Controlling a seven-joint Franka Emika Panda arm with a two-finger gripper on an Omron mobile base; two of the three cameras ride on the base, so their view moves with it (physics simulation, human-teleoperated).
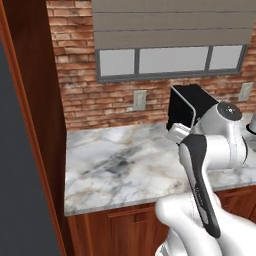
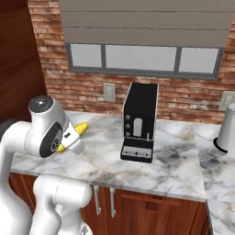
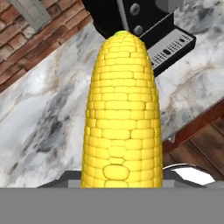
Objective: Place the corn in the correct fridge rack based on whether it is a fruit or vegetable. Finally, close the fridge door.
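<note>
The corn (image 3: 122, 113) is a yellow cob with a greenish tip, and it stands up the middle of the hand view, pointing away from the camera. In the right base view the corn (image 2: 81, 129) pokes out of my gripper (image 2: 75, 134), which is shut on it above the left part of the marble counter (image 2: 174, 165). The cob is between the fingertips in the hand view. The arm is folded close to the base, with the hand held over the counter's front. The fridge rack is out of view.
A black coffee machine (image 2: 139, 121) stands on the counter against the brick wall, just beyond the corn. A white paper towel roll (image 2: 227, 131) sits at the far right. A tall wooden panel (image 1: 35, 100) and a dark grey surface (image 1: 15, 175) rise at the left. Wooden cabinet doors (image 2: 137, 206) run below the counter.
</note>
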